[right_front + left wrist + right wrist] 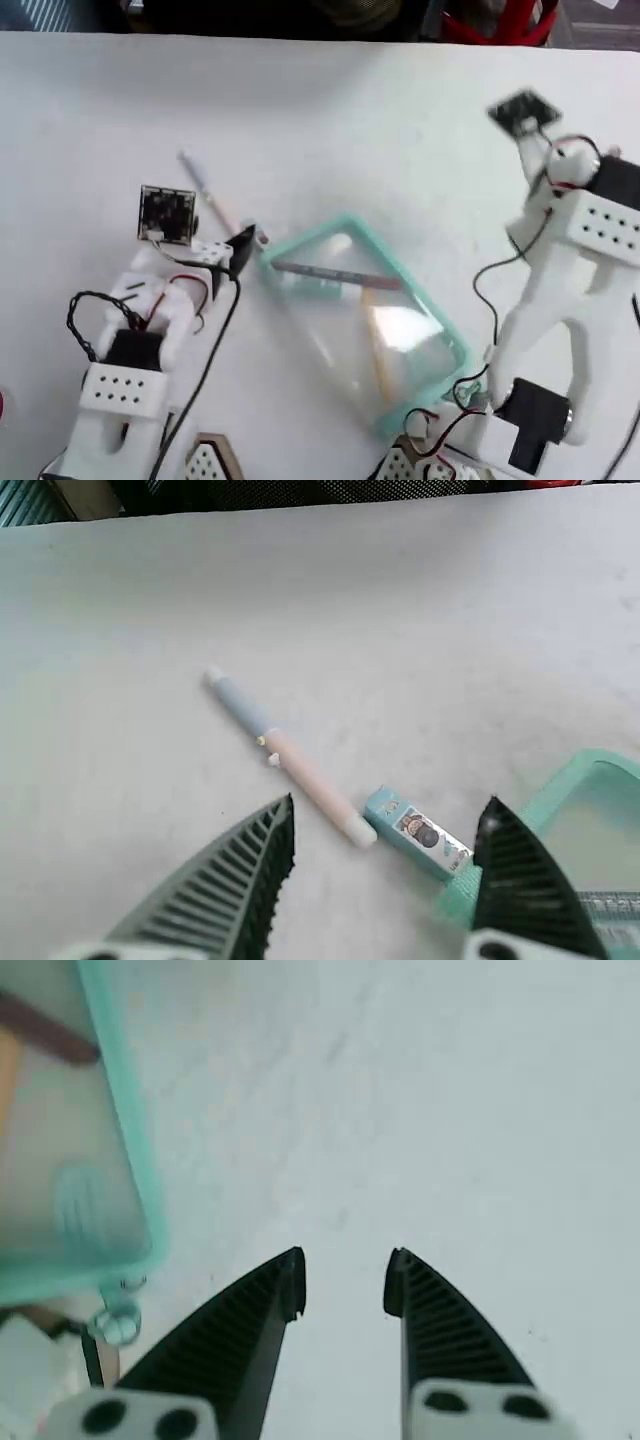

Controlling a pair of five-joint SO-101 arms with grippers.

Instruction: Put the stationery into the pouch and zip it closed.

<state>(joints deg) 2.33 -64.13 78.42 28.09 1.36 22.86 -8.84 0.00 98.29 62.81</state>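
A clear pouch with a teal rim (440,335) lies in the middle of the table. Inside it are a dark red pen (335,272) and an orange pencil (378,352). A pastel pen (285,760) lies on the table beyond the pouch's left corner, also seen as the pen (205,195). A small teal box (415,832) rests between that pen and the pouch rim (590,775). My left gripper (390,815) is open just above the small box, at the pouch's left corner (245,248). My right gripper (345,1265) is open over bare table beside the pouch corner (135,1190) with its zip pull (115,1322).
The right arm's white body (590,250) rises along the right side of the table. Wooden-edged arm bases (210,460) stand at the near edge. Bare table stretches across the back.
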